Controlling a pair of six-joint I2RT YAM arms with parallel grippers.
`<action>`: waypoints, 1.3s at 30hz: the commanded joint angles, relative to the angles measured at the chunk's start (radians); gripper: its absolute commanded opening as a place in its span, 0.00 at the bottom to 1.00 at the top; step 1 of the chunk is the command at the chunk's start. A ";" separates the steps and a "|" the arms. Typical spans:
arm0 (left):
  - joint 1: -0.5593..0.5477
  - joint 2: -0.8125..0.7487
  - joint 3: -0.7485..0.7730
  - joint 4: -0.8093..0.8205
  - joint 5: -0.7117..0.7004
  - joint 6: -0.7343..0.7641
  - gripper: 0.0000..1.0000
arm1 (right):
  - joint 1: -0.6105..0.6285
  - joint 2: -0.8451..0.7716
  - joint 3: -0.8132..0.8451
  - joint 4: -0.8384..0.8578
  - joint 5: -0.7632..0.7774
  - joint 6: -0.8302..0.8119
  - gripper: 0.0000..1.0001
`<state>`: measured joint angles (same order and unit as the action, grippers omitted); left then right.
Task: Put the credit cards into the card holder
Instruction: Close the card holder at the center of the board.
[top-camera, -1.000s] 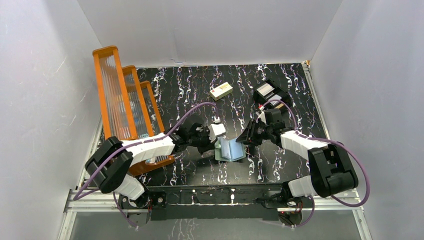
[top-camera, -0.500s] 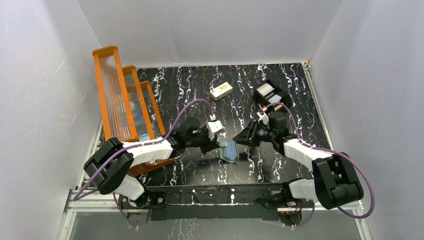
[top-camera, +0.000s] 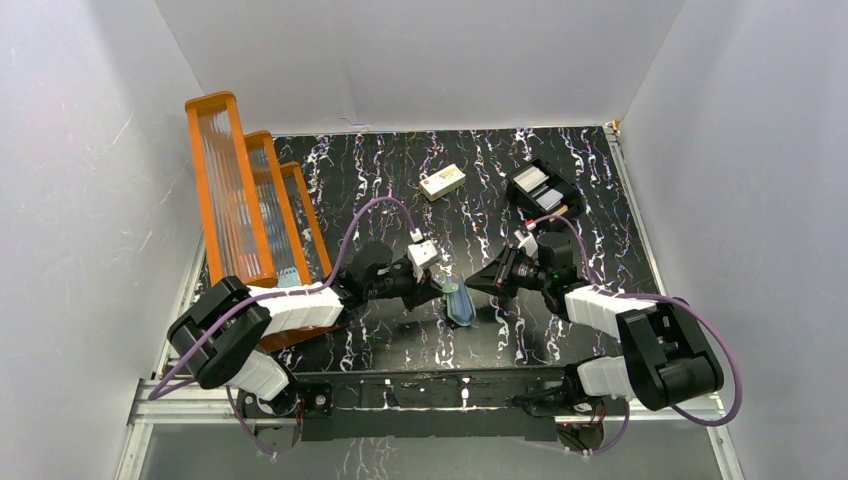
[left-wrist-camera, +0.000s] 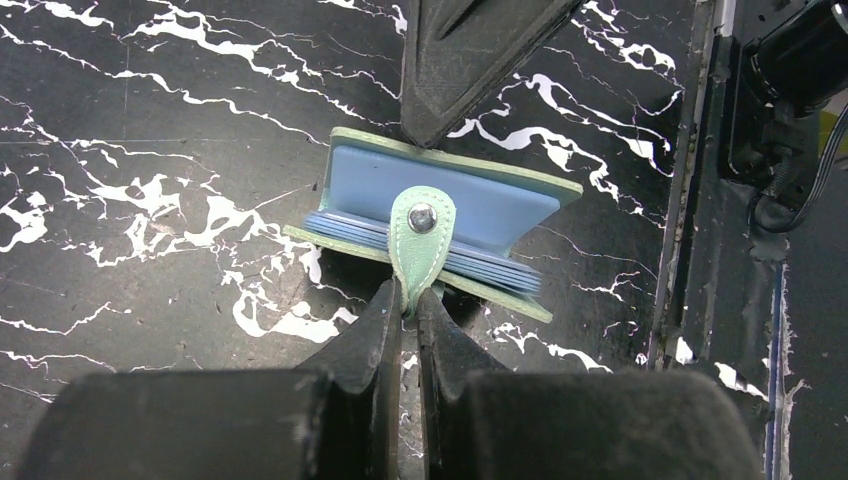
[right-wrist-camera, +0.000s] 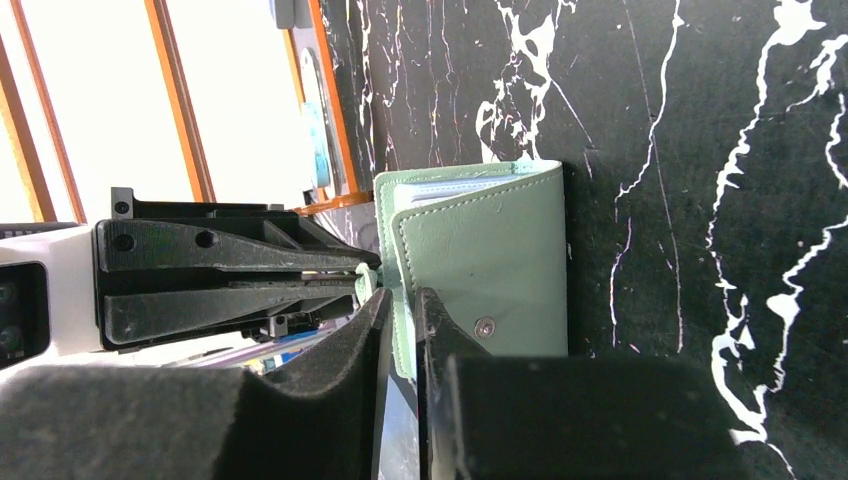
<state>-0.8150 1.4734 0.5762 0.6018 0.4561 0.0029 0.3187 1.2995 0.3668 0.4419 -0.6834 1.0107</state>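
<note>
— What's on the table (top-camera: 400, 170)?
— A rack (top-camera: 240, 190) on the left and a tray (top-camera: 560, 192) at the far right.
— The grippers?
— Left gripper (left-wrist-camera: 405, 300) is clamped on the holder's (left-wrist-camera: 470, 200) tab (left-wrist-camera: 420, 240). Right gripper (right-wrist-camera: 400, 300) is narrow and pinches a green cover edge.
— So the holder?
— Front middle, partly open, between them.
— Cards (top-camera: 530, 178)?
— In the holder, close together.
</note>
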 joint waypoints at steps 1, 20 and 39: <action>-0.004 -0.038 -0.018 0.139 0.029 -0.023 0.00 | 0.025 0.024 -0.009 0.135 0.005 0.064 0.22; -0.004 -0.038 -0.076 0.201 0.018 -0.033 0.00 | 0.134 0.153 -0.113 0.441 0.091 0.243 0.08; -0.003 -0.013 -0.060 -0.028 -0.053 -0.168 0.24 | 0.211 0.087 0.075 -0.050 0.330 -0.081 0.16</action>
<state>-0.8146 1.4734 0.5034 0.5926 0.4168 -0.1272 0.5251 1.4666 0.3805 0.5461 -0.4294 1.0443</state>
